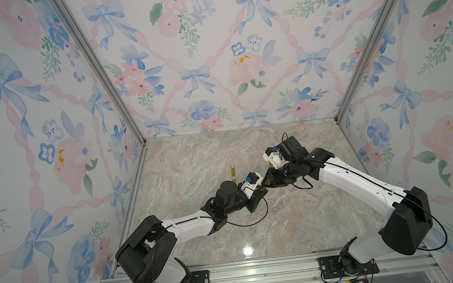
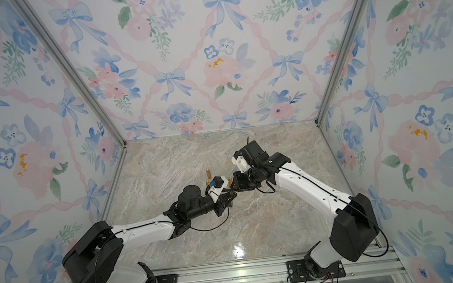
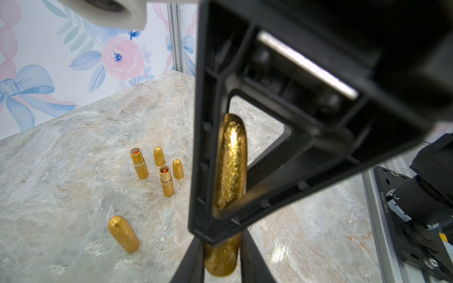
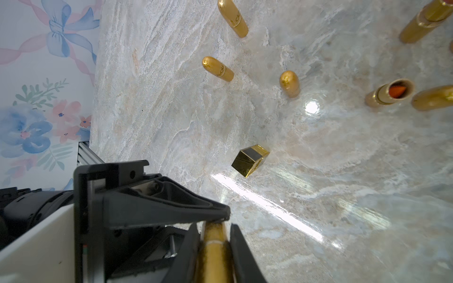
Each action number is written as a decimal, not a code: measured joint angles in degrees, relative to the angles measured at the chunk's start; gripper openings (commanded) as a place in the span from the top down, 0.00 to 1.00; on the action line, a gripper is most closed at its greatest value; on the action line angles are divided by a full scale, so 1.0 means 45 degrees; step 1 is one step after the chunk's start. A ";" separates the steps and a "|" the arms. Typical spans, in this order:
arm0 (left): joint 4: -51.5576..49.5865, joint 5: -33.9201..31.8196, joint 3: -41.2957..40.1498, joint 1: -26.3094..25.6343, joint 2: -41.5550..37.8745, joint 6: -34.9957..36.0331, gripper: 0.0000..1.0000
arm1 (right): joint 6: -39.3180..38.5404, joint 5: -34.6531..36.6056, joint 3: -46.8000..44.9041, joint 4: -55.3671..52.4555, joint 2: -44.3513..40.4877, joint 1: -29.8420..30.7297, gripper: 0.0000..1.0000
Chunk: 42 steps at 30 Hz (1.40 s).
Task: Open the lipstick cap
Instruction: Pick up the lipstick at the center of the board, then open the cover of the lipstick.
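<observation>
Above the veined marble tabletop (image 1: 193, 163), the left gripper (image 3: 220, 250) and right gripper (image 4: 213, 235) each clamp one end of the glittered gold bullet-shaped lipstick (image 3: 230, 171), held clear of the surface. Pull the ends apart straight along the tube axis; any sideways bend would likely jam the cap (image 3: 231, 127) at its seam (image 4: 214, 241). Two opened gold tubes (image 3: 166, 181) standing nearby each contain an orange-red stick; their domed caps (image 3: 178, 169) stand beside them.

Glittery gold lipstick (image 3: 230, 159), marbled table (image 3: 73, 196).
</observation>
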 measured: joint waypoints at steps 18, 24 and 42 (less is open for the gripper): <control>0.0291 -0.0015 -0.0015 0.0000 0.0000 -0.0165 1.00 | 0.0117 -0.0121 -0.0180 0.0325 -0.0301 -0.0291 0.62; 0.0384 -0.0063 -0.0291 0.0000 0.0000 -0.0160 1.00 | 0.0024 -0.0010 -0.0180 0.0325 -0.0670 -0.0471 0.60; 0.0364 -0.0262 -0.0340 0.0000 -0.0005 -0.0160 1.00 | 0.0068 -0.0170 -0.0471 0.0714 -0.0656 -0.0491 0.75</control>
